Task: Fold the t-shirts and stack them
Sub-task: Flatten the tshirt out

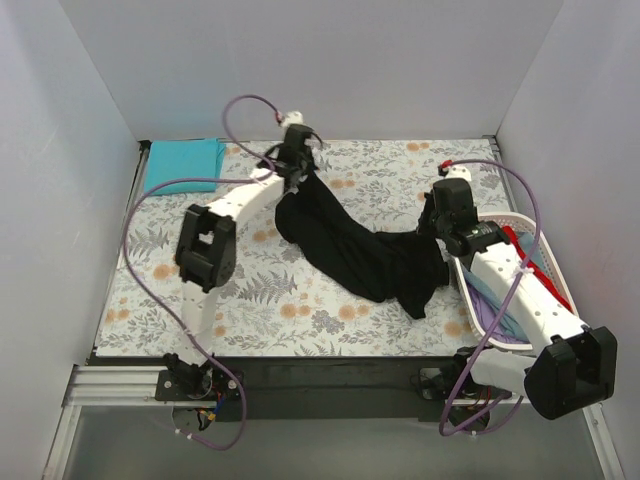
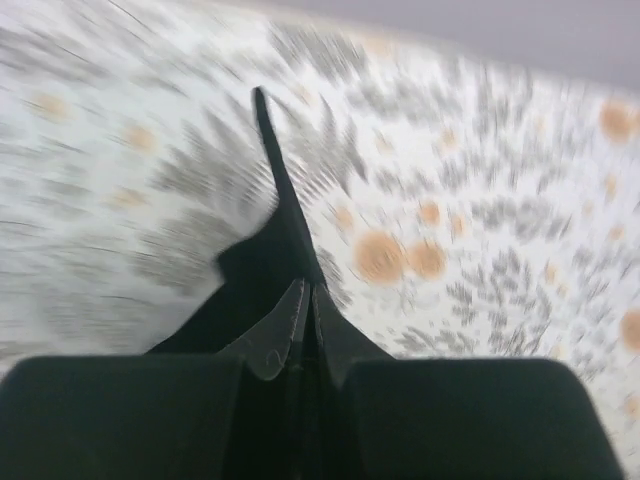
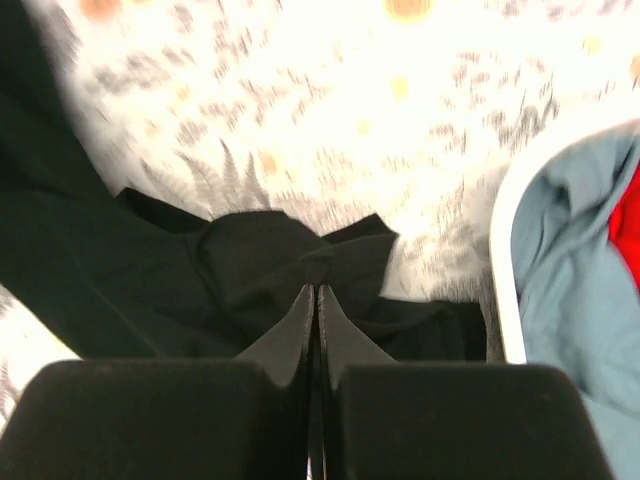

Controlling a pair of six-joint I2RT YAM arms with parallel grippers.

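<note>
The black t-shirt [image 1: 355, 250] lies bunched between my two grippers on the middle of the floral table. My left gripper [image 1: 297, 165] is shut on its far end at the back; the left wrist view shows the cloth [image 2: 285, 235] pinched in the jaws [image 2: 308, 295]. My right gripper [image 1: 437, 228] is shut on its right end beside the basket; the right wrist view shows bunched black cloth [image 3: 250, 270] at the fingertips [image 3: 317, 292]. A folded teal t-shirt [image 1: 183, 164] lies at the back left. Red [image 1: 540, 268] and light-blue [image 1: 490, 300] t-shirts lie in the basket.
The white plastic laundry basket [image 1: 522, 218] stands at the right edge under my right arm; its rim [image 3: 500, 270] shows in the right wrist view. White walls enclose the table on three sides. The black rail runs along the near edge.
</note>
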